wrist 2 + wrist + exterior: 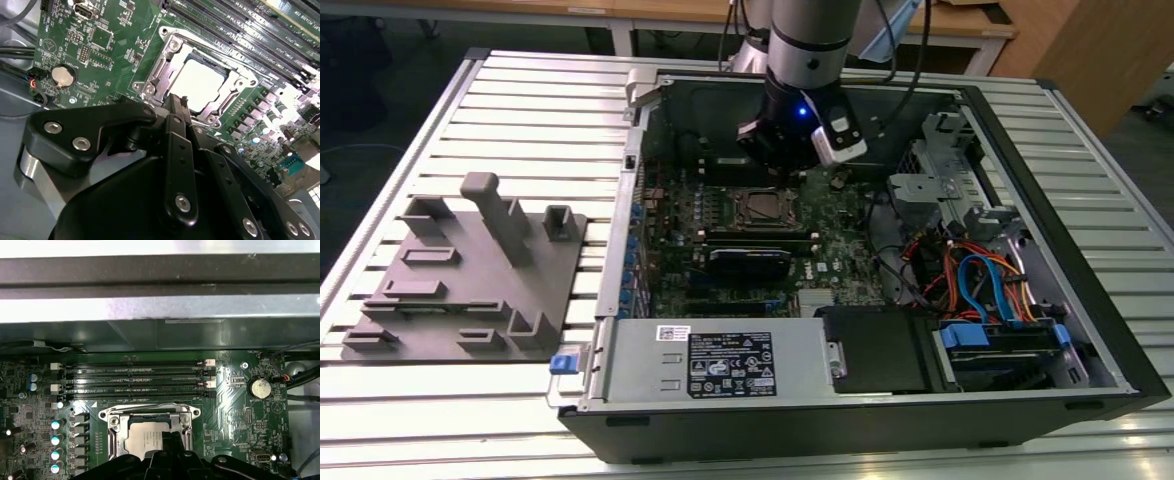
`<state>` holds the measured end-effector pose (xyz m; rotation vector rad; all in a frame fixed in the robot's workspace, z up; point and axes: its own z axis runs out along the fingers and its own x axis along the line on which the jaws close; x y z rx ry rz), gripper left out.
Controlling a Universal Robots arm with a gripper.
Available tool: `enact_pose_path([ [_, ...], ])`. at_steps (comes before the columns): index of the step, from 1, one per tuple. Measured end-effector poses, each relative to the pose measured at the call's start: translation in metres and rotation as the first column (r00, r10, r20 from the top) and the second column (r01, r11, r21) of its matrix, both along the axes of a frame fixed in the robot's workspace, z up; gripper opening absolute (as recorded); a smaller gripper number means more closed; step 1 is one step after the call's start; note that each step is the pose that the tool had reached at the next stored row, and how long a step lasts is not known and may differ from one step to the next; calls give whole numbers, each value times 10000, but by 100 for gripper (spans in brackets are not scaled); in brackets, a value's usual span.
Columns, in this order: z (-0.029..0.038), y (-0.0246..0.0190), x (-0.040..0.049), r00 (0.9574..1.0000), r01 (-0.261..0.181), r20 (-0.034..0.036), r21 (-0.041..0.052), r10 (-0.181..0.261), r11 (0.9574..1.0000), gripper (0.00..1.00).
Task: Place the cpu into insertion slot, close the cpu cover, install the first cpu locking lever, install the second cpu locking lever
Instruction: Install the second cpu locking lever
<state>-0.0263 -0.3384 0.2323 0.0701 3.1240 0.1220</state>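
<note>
The cpu [202,82] [145,437], a silvery square, lies in the insertion slot [765,208] on the green board. The cpu cover [161,72] [117,432], a metal frame with a cut-out middle, lies flat around the chip. My gripper [175,102] [169,437] hangs just above the socket's edge, its black fingers pressed together with nothing seen between them. In the exterior view the gripper [781,165] sits inside the open case, right behind the socket. A thin wire lever [150,407] runs along the socket's side nearest the memory slots.
Long black memory slots [135,377] lie beside the socket, and a coin battery [258,387] sits on the board. The case's metal wall [160,307] stands close behind. Cables and drive bays [987,290] fill the exterior view's right. A grey fixture block [467,270] stands outside the case.
</note>
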Motion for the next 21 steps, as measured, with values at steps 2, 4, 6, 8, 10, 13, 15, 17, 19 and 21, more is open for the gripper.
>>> enact_pose_path([
  [2, 1, -11, -1, 10000, 2, -1, -11, -2, 10000, 10],
  [4, 0, -41, 0, 10000, 1, -1, -12, -1, 10000, 10],
  [6, 0, -58, -1, 10000, 1, 0, -16, -1, 10000, 10],
  [8, 0, -58, 0, 10000, 2, 0, -39, -2, 10000, 10],
  [10, 0, -58, 0, 10000, 1, 0, -72, -1, 10000, 10],
  [13, 0, -58, 0, 10000, 1, 0, -121, -1, 9999, 10],
  [15, 0, -58, 0, 10000, 1, 0, -154, -1, 9999, 10],
  [17, 0, -58, -1, 10000, 1, -1, -186, -1, 9998, 10],
  [19, 0, -58, -1, 10000, 2, 0, -219, -2, 9998, 10],
  [21, 0, -58, 0, 10000, 1, 0, -252, -1, 9997, 10],
])
